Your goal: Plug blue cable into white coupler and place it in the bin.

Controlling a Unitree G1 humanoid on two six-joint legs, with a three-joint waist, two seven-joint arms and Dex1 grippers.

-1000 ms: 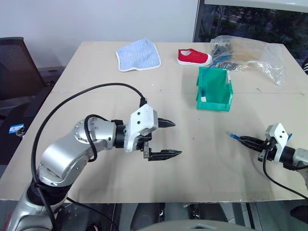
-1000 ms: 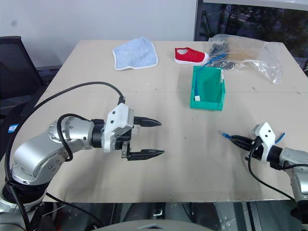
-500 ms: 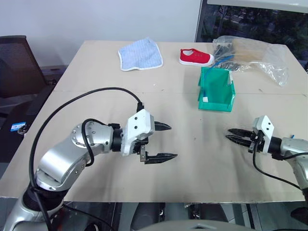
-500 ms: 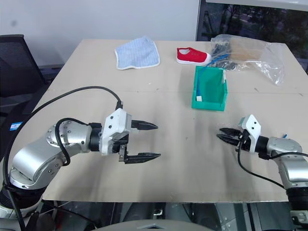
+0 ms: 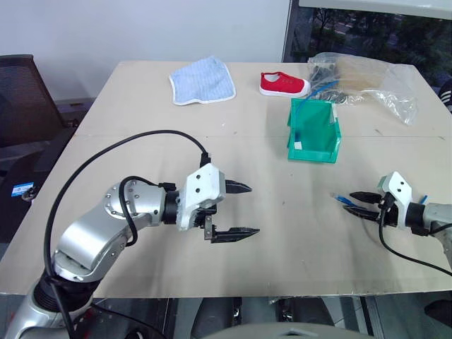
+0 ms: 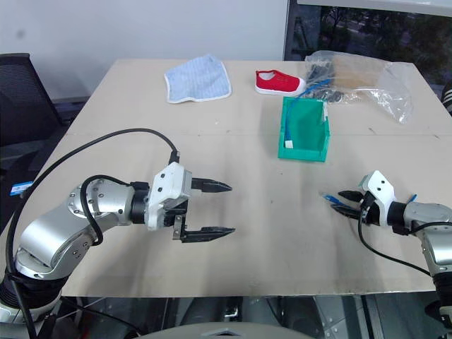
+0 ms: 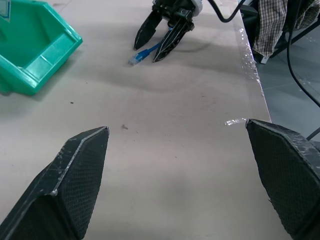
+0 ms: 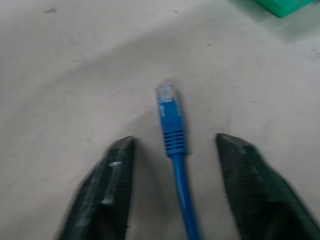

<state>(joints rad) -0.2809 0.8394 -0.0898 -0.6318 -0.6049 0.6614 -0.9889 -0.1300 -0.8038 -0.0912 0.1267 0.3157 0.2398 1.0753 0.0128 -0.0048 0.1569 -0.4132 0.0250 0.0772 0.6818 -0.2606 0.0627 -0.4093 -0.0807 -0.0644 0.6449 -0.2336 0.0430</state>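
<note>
Left arm: bent across the front, silver forearm running toward the middle of the table.
Left gripper (image 5: 239,210): points right, tilted slightly down, fingers spread wide, nothing between them, clear of the table.
Right arm: comes in low from the right edge, forearm near the tabletop.
Right gripper (image 5: 360,202): points left and slightly down, fingers (image 8: 111,192) parted, straddling the cable (image 8: 173,137) without touching it.

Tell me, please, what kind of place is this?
Probably an office or lab room used for robot tests: a plain table with mixed props, such as a red shoe and a green bin, a black office chair beside it, and a large window.
</note>
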